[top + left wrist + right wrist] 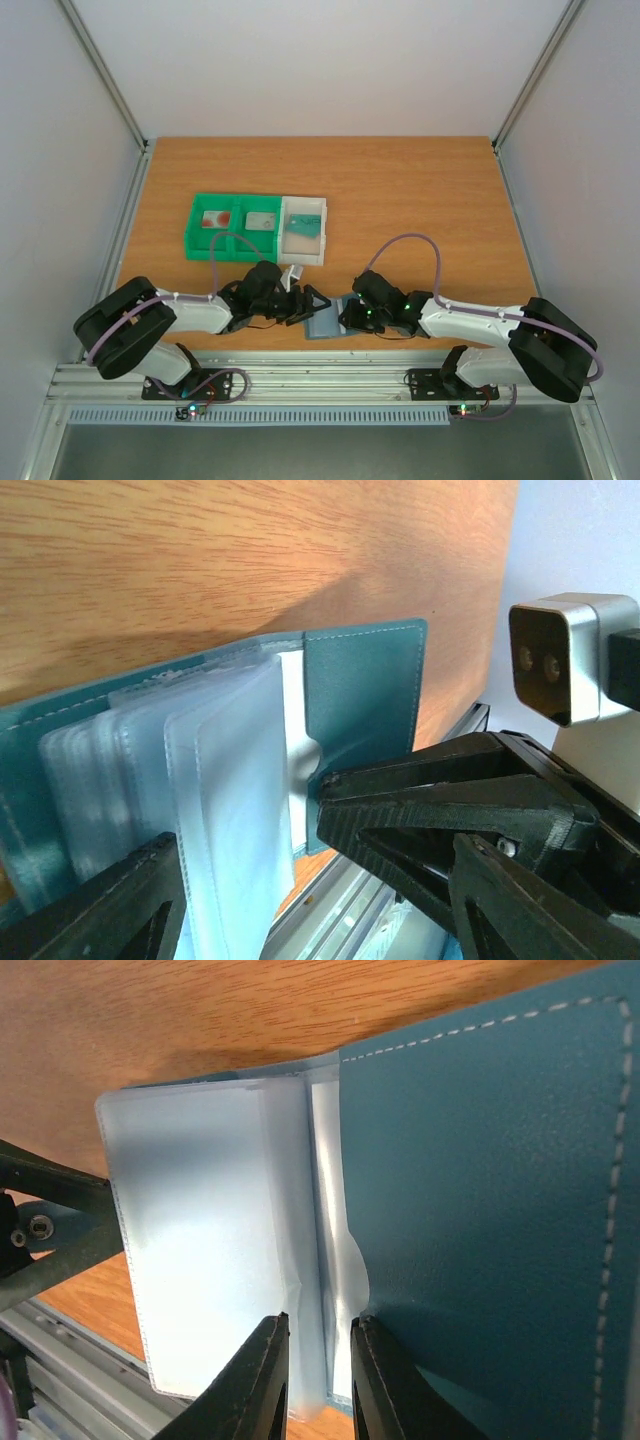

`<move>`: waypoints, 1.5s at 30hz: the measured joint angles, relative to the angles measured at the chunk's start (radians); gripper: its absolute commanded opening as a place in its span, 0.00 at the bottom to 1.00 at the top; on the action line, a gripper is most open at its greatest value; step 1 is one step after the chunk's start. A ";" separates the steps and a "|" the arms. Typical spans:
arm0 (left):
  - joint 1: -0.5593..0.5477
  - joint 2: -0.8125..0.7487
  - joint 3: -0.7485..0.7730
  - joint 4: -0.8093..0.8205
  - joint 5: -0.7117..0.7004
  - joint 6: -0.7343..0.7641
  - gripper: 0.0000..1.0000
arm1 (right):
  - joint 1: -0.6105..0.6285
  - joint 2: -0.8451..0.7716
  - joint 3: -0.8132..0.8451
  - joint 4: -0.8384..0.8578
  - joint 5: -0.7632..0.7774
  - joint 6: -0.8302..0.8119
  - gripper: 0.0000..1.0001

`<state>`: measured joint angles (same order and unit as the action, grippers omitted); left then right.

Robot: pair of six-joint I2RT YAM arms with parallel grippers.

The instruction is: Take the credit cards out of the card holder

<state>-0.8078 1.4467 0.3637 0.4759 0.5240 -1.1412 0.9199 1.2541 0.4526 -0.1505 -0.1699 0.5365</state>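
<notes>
One red-marked card (215, 219) in green tray (200, 250), print unreadable, card holder (325, 325) open

both arms fold low and reach inward, tips facing; left hand (308, 303) spread wide, right hand (350, 312) with fingers (262, 1380) only narrowly apart.

Bright, even light fills the top view. In the wrist views the clear sleeves (190, 1250) glare white, near fingers (255, 1380) blur, and the holder (365, 700) shadows the table (200, 550).

Wooden table (400, 190): green tray (250, 247) touching white tray (302, 254) mid-left; card holder (325, 323) open at near edge.
</notes>
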 measured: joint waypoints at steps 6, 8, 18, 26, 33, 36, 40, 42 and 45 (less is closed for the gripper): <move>-0.001 -0.021 -0.009 -0.018 -0.009 0.001 0.72 | 0.003 0.013 0.014 -0.027 -0.012 -0.027 0.23; 0.000 -0.038 -0.009 -0.036 -0.017 0.005 0.72 | 0.010 0.037 0.018 -0.014 -0.024 -0.029 0.25; -0.001 -0.196 -0.009 -0.222 -0.105 0.037 0.74 | 0.031 0.118 0.056 0.011 -0.016 -0.029 0.17; -0.001 -0.202 -0.009 -0.232 -0.105 0.049 0.74 | 0.033 0.118 0.034 0.053 -0.003 -0.013 0.14; -0.002 -0.075 -0.017 -0.091 -0.050 0.016 0.74 | 0.033 0.123 0.019 0.101 -0.004 -0.002 0.14; -0.002 -0.048 -0.023 -0.042 -0.040 0.003 0.74 | 0.033 0.123 0.016 0.106 -0.005 0.002 0.14; -0.002 -0.032 -0.024 -0.014 -0.039 -0.006 0.74 | 0.033 0.123 0.016 0.108 -0.005 0.004 0.14; -0.002 -0.032 -0.024 -0.014 -0.040 -0.007 0.74 | 0.033 0.123 0.016 0.108 -0.005 0.005 0.14; -0.002 -0.032 -0.024 -0.018 -0.042 -0.006 0.74 | 0.033 0.123 0.016 0.109 -0.005 0.005 0.14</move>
<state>-0.8093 1.4143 0.3401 0.4583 0.4816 -1.1477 0.9531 1.3769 0.4683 -0.0418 -0.1749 0.5415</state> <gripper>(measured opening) 0.741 0.138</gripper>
